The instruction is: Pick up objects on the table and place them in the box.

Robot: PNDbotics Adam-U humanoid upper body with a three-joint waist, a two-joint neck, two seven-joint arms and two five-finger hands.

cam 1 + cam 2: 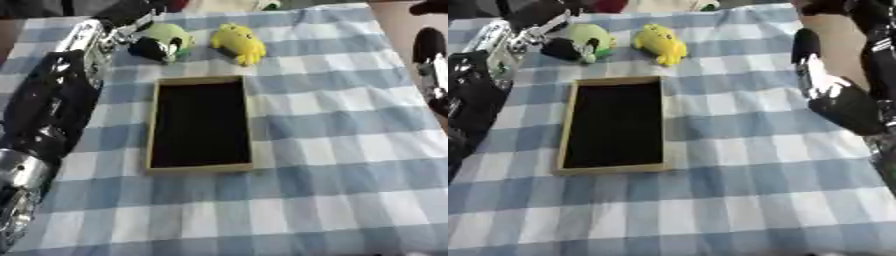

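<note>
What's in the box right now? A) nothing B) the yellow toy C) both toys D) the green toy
A: the box shows only its dark inside, while the yellow toy and the green toy both lie on the cloth beyond its far end.

Counted on the checked cloth (332,150): one box (200,169); one green plush toy (166,41); one yellow plush toy (239,43).

Both eyes sit in the robot's head, looking steeply down at the checked table (332,150) from near. They share the box (199,125) and far toys — the right eye takes in more at the right.
</note>
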